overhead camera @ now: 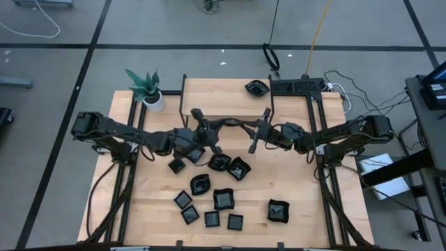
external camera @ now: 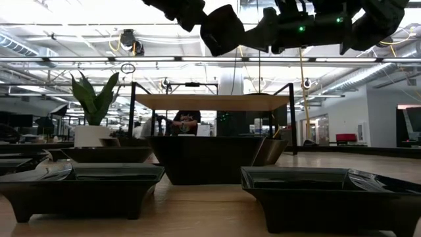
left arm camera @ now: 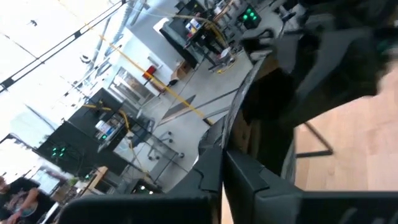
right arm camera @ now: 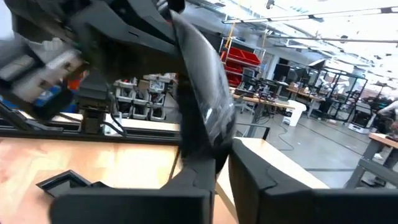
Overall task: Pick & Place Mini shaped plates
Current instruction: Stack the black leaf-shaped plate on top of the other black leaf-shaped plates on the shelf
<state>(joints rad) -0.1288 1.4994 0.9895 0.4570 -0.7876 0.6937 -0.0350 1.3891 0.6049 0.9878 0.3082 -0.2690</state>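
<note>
From above, found the left gripper (overhead camera: 211,138) and the right gripper (overhead camera: 255,141) facing each other over the middle of the light wooden table (overhead camera: 300,181), with small glossy black dishes (overhead camera: 221,199) scattered nearer the front edge. From table level, saw one square glossy black plate (external camera: 223,27) held aloft between both arms. Through the left wrist, noted fingers (left arm camera: 280,199) narrowed on a thin dark rim. Through the right wrist, noted fingers (right arm camera: 280,193) pinched on that plate, seen edge-on

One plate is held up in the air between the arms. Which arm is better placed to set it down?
Probably the right: the right gripper clamps the lifted plate on edge between its fingers. The left gripper also grips the plate's rim.
</note>
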